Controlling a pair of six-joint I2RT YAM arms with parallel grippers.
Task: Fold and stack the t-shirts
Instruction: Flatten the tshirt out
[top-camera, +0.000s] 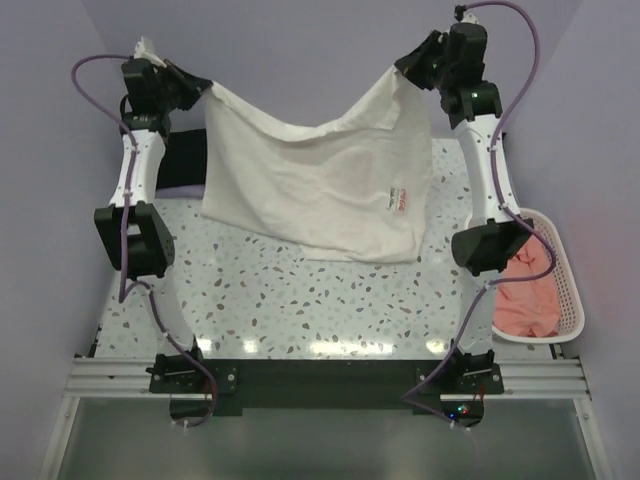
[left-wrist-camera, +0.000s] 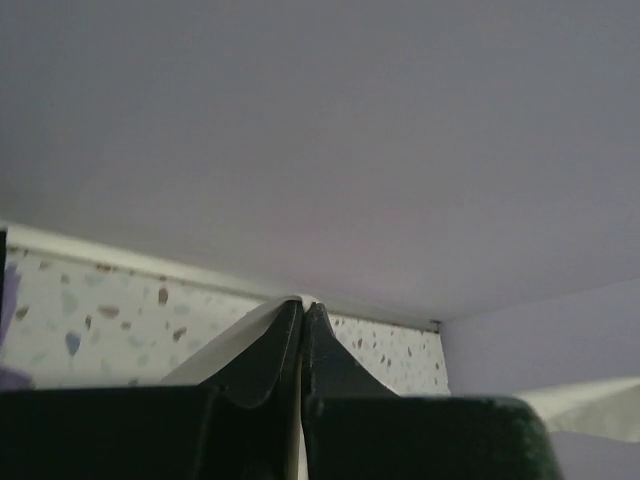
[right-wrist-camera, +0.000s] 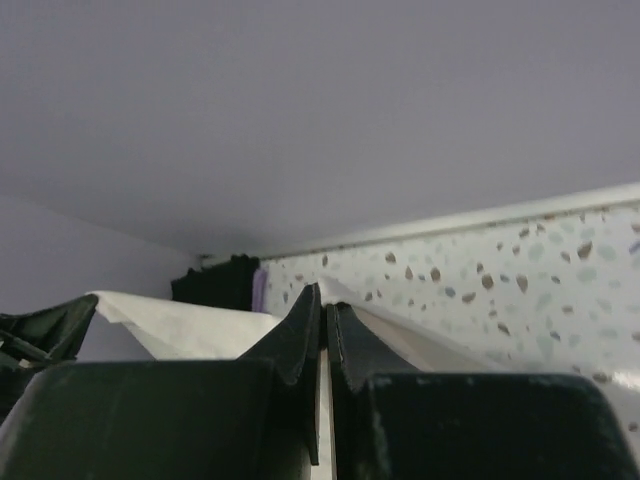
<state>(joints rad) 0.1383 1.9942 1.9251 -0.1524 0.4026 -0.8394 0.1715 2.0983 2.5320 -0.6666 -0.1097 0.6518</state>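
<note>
A cream-white t-shirt (top-camera: 310, 185) with a small red print hangs stretched between my two grippers over the far half of the table. My left gripper (top-camera: 200, 88) is shut on its upper left corner; the cloth edge shows at the fingertips in the left wrist view (left-wrist-camera: 303, 303). My right gripper (top-camera: 408, 62) is shut on its upper right corner; cloth shows in the right wrist view (right-wrist-camera: 325, 300). The shirt's lower edge touches the table. A black t-shirt (top-camera: 185, 155) on a lavender one (top-camera: 180, 188) lies at the far left, behind the hanging shirt. A salmon-pink t-shirt (top-camera: 525, 290) lies in the basket.
A white slatted plastic basket (top-camera: 567, 275) stands at the right edge of the speckled table (top-camera: 300, 300), next to the right arm. Purple walls close in the far side and both sides. The black and lavender pile also shows in the right wrist view (right-wrist-camera: 215, 285).
</note>
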